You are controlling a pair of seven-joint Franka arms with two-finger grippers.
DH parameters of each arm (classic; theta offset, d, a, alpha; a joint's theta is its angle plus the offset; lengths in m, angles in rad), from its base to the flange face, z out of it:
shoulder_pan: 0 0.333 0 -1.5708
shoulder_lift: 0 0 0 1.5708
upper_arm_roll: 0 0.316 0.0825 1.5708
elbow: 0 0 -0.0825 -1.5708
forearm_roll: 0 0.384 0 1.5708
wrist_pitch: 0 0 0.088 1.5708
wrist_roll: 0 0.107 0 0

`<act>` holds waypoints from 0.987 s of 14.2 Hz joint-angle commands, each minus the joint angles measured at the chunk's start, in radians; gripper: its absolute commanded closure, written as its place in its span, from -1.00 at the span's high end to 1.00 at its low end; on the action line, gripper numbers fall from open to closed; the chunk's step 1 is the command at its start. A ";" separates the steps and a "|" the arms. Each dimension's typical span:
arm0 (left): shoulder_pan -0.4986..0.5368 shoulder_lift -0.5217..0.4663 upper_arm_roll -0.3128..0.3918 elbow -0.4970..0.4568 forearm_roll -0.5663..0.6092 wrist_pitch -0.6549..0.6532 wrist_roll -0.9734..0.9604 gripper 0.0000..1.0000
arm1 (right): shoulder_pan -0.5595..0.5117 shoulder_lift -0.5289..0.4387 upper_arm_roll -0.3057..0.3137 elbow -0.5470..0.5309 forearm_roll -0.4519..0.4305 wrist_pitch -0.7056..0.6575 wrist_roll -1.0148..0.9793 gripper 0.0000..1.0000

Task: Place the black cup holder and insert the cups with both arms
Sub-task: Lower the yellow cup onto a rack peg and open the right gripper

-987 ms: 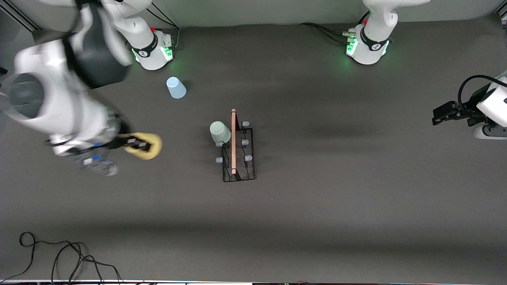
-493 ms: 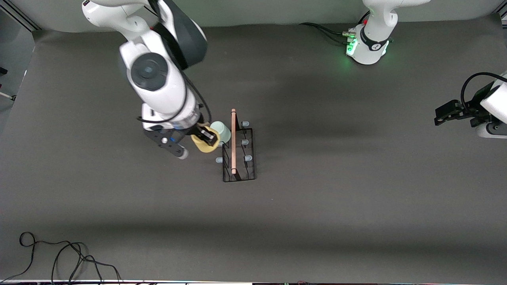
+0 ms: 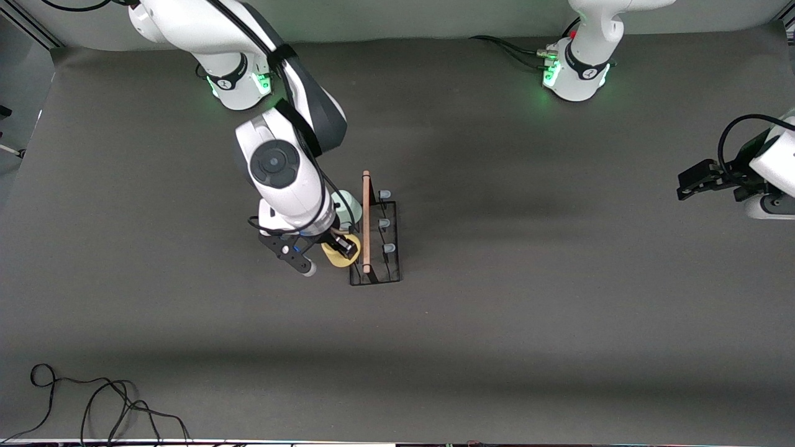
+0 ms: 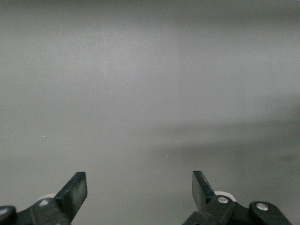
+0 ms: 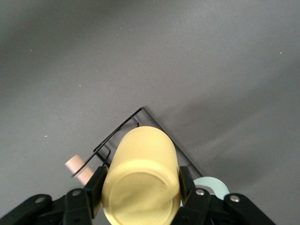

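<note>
right arm bent over black cup holder [image 3: 374, 239] mid-table; right gripper [image 3: 340, 247] clamps yellow cup [image 5: 140, 176] above its pegs, beside mint cup [image 3: 348, 202]. left gripper [image 4: 139, 193] waits, fingers apart, over dark grey table [image 3: 528, 323].

The right gripper [image 3: 341, 246] is clamped over the rack's side; the left gripper [image 3: 689, 184] is held spread, waiting at the table's edge.

A dark grey matte surface [image 3: 528, 323] fills nearly the whole front view. A pale wall [image 3: 404, 18] runs along its top edge. A loose black cable [image 3: 93, 403] coils at the corner nearest the camera, at the right arm's end.
</note>
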 commanded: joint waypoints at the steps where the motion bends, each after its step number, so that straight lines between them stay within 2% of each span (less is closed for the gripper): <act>1: -0.011 0.008 0.007 0.023 -0.003 -0.019 -0.016 1.00 | 0.025 0.030 -0.008 -0.022 0.003 0.063 0.037 -1.00; 3: -0.011 0.008 0.005 0.022 -0.003 -0.019 -0.016 1.00 | 0.025 0.057 -0.008 -0.021 0.003 0.086 0.037 -0.98; 4: -0.011 0.008 0.005 0.022 -0.001 -0.019 -0.016 1.00 | 0.024 0.062 -0.008 -0.018 0.004 0.084 0.039 0.22; 5: -0.011 0.008 0.007 0.022 -0.001 -0.019 -0.015 1.00 | 0.016 0.062 -0.009 -0.012 0.004 0.080 0.037 0.99; 7: -0.011 0.008 0.007 0.022 -0.001 -0.019 -0.016 1.00 | 0.012 0.048 -0.012 0.017 0.004 0.052 0.022 1.00; 8: -0.011 0.008 0.007 0.022 -0.003 -0.019 -0.015 1.00 | 0.013 0.041 -0.014 0.052 0.004 -0.007 0.023 1.00; 12: -0.011 0.010 0.007 0.023 -0.003 -0.017 -0.015 1.00 | 0.013 0.030 -0.012 0.304 0.004 -0.354 0.016 1.00; 14: -0.011 0.010 0.005 0.023 -0.003 -0.017 -0.015 1.00 | 0.012 -0.007 -0.014 0.364 0.007 -0.454 -0.002 1.00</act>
